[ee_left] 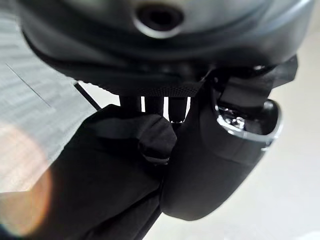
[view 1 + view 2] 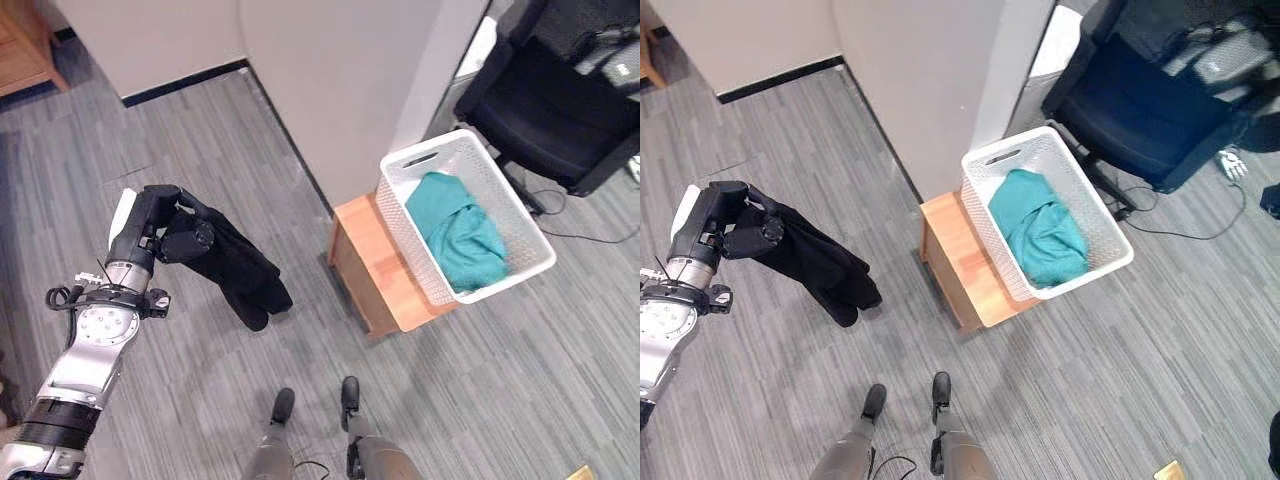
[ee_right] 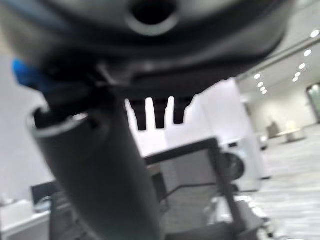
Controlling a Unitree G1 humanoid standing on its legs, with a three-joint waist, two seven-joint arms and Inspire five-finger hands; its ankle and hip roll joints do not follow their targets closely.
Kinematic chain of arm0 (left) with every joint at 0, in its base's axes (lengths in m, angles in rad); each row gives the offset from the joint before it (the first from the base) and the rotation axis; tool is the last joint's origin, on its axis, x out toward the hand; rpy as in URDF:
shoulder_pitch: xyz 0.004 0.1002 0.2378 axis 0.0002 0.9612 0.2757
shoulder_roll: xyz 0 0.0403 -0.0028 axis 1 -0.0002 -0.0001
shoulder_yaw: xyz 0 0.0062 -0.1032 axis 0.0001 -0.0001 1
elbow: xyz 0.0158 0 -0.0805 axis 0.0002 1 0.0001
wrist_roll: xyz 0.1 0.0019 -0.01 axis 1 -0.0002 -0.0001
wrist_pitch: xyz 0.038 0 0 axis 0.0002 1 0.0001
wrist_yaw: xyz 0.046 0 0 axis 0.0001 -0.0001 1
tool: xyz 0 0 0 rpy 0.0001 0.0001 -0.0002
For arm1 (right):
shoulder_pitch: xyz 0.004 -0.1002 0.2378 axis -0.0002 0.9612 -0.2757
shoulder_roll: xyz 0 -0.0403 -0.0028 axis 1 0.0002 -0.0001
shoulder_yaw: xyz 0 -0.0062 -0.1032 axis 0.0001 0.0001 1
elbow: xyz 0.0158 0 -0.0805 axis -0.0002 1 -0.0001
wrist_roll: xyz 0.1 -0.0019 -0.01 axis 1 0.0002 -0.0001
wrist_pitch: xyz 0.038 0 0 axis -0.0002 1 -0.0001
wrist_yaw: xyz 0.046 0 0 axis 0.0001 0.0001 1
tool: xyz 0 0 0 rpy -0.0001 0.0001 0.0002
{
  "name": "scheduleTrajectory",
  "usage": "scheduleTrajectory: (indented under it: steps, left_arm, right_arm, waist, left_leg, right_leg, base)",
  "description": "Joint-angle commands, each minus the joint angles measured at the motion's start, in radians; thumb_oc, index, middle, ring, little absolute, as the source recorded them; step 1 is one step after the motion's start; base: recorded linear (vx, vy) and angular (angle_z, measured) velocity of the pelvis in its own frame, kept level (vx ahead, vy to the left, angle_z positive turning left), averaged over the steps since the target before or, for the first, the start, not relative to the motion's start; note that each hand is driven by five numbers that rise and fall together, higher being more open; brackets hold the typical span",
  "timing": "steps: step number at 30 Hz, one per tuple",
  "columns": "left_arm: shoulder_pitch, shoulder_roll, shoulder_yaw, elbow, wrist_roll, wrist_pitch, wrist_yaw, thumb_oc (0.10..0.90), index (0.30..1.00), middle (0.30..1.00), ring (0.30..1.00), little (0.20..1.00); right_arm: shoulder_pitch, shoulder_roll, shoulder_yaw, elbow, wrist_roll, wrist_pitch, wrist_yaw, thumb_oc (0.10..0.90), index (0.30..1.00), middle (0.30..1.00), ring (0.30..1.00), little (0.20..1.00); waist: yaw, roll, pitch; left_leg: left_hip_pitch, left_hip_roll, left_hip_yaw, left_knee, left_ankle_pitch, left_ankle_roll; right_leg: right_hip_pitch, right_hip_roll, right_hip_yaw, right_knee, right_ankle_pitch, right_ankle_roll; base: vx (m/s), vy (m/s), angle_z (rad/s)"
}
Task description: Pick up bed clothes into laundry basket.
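One dark, limp black garment (image 2: 235, 265) hangs from the left hand (image 2: 160, 225), whose fingers and thumb are curled round its bunched upper end; the left wrist view shows the cloth gathered tight against the fingers (image 1: 155, 107). Garment and hand are held above the grey wood-patterned floor (image 2: 200, 150), well apart from the white perforated plastic laundry basket (image 2: 400, 215) and to its left. That basket sits tilted on a low light-wood stand (image 2: 375, 270) against a white partition wall (image 2: 340, 90), and a crumpled teal cloth (image 2: 460, 230) lies inside it. Behind the basket stands a black office chair (image 2: 545, 110). The right hand (image 3: 100, 165) holds nothing, its fingers (image 3: 150, 112) short and straight.
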Motion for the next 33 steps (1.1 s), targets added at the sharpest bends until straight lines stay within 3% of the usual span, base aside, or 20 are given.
scheduleTrajectory:
  steps: [1, 6, 8, 9, 11, 13, 19, 22, 26, 33]
  left_arm:
    - [-0.007, 0.033, 0.08, -0.153, 0.04, -0.087, 0.023, 0.4, 0.3, 0.3, 0.3, 0.3]
    - [-0.148, 0.035, 0.014, -0.14, 0.074, -0.08, 0.048, 0.4, 0.3, 0.3, 0.3, 0.3]
    - [-0.239, 0.027, -0.039, -0.133, 0.086, -0.078, 0.065, 0.4, 0.3, 0.3, 0.3, 0.3]
    - [-0.346, -0.004, -0.099, -0.113, 0.086, -0.07, 0.083, 0.4, 0.3, 0.3, 0.3, 0.3]
    - [-0.398, -0.021, -0.134, -0.093, 0.083, -0.069, 0.089, 0.4, 0.3, 0.3, 0.3, 0.3]
    - [-0.447, -0.031, -0.164, -0.073, 0.075, -0.073, 0.095, 0.4, 0.3, 0.3, 0.3, 0.3]
    - [-0.842, -0.071, -0.378, 0.069, 0.066, -0.075, 0.138, 0.4, 0.3, 0.3, 0.3, 0.3]
    - [-0.938, -0.075, -0.419, 0.132, 0.118, -0.064, 0.167, 0.4, 0.3, 0.3, 0.3, 0.3]
    - [-1.098, -0.039, -0.505, 0.288, 0.211, -0.033, 0.214, 0.4, 0.3, 0.3, 0.3, 0.3]
    - [-1.315, 0.111, -0.643, 0.481, 0.286, -0.013, 0.263, 0.4, 0.3, 0.3, 0.3, 0.3]
  right_arm:
    - [0.112, -0.095, -0.04, -0.045, -0.058, -0.017, -0.04, 0.8, 0.9, 0.9, 0.9, 0.9]
    - [0.246, -0.02, -0.1, -0.031, -0.057, -0.016, -0.019, 0.8, 0.9, 0.9, 0.9, 0.9]
    - [0.306, 0.038, -0.129, 0.003, -0.04, -0.015, -0.015, 0.8, 0.9, 0.9, 0.9, 0.9]
    - [0.332, 0.123, -0.135, 0.066, -0.02, -0.011, -0.025, 0.8, 0.9, 0.9, 0.9, 0.9]
    - [0.343, 0.165, -0.144, 0.099, -0.005, -0.009, -0.029, 0.8, 0.9, 0.9, 0.9, 0.9]
    - [0.353, 0.207, -0.137, 0.148, 0.005, -0.01, -0.033, 0.8, 0.9, 0.9, 0.9, 0.9]
    - [0.406, 0.501, 0.001, 0.408, 0.017, 0.022, -0.014, 0.8, 0.9, 0.9, 0.9, 0.9]
    - [0.432, 0.548, 0.01, 0.439, 0.023, 0.019, -0.009, 0.8, 0.9, 0.9, 0.9, 0.9]
    - [0.478, 0.622, 0.033, 0.507, 0.03, 0.013, 0.003, 0.8, 0.9, 0.9, 0.9, 0.9]
    - [0.637, 0.715, 0.022, 0.501, 0.06, -0.001, 0.051, 0.8, 0.9, 0.9, 0.9, 0.9]
  waist:
    - [-0.045, -0.059, -0.249]
    - [-0.098, -0.038, -0.288]
    - [-0.11, -0.03, -0.296]
    - [-0.135, -0.007, -0.304]
    - [-0.137, 0.001, -0.305]
    - [-0.137, 0.005, -0.304]
    - [-0.181, 0.089, -0.316]
    - [-0.193, 0.099, -0.313]
    - [-0.211, 0.115, -0.306]
    - [-0.239, 0.134, -0.294]
  left_leg:
    - [-0.034, 0.033, -0.002, -0.041, -0.021, -0.026]
    - [0.012, 0.036, 0.049, -0.041, -0.034, -0.006]
    - [0.029, 0.031, 0.061, -0.041, -0.04, 0.002]
    - [0.044, 0.029, 0.075, -0.041, -0.044, 0.008]
    - [0.051, 0.029, 0.084, -0.041, -0.047, 0.01]
    - [0.058, 0.03, 0.091, -0.041, -0.051, 0.012]
    - [0.087, 0.033, 0.111, -0.041, -0.051, 0.018]
    - [0.089, 0.035, 0.113, -0.041, -0.049, 0.018]
    - [0.091, 0.039, 0.115, -0.041, -0.045, 0.015]
    - [0.077, 0.051, 0.119, -0.041, -0.032, 0.002]
  right_leg:
    - [0.038, -0.028, 0.048, -0.002, -0.132, 0.084]
    - [0.055, -0.037, 0.101, -0.002, -0.12, 0.095]
    - [0.063, -0.042, 0.114, -0.002, -0.117, 0.099]
    - [0.07, -0.051, 0.123, -0.002, -0.113, 0.104]
    - [0.075, -0.055, 0.128, -0.002, -0.113, 0.106]
    - [0.079, -0.057, 0.134, -0.002, -0.112, 0.109]
    - [0.099, -0.065, 0.175, -0.002, -0.109, 0.117]
    - [0.099, -0.066, 0.178, -0.002, -0.11, 0.116]
    - [0.098, -0.064, 0.176, -0.002, -0.11, 0.117]
    - [0.087, -0.055, 0.165, -0.002, -0.117, 0.114]
  base:
    - [-0.02, 0.142, -0.35]
    - [-0.03, 0.09, -0.41]
    - [-0.05, 0.055, -0.5]
    - [-0.05, 0.035, -0.38]
    - [-0.03, 0.029, -0.19]
    - [-0.02, 0.012, -0.26]
    - [-0.01, 0.002, -0.35]
    - [0.01, -0.034, -0.08]
    - [0.02, -0.058, -0.04]
    - [0.01, -0.056, -0.15]
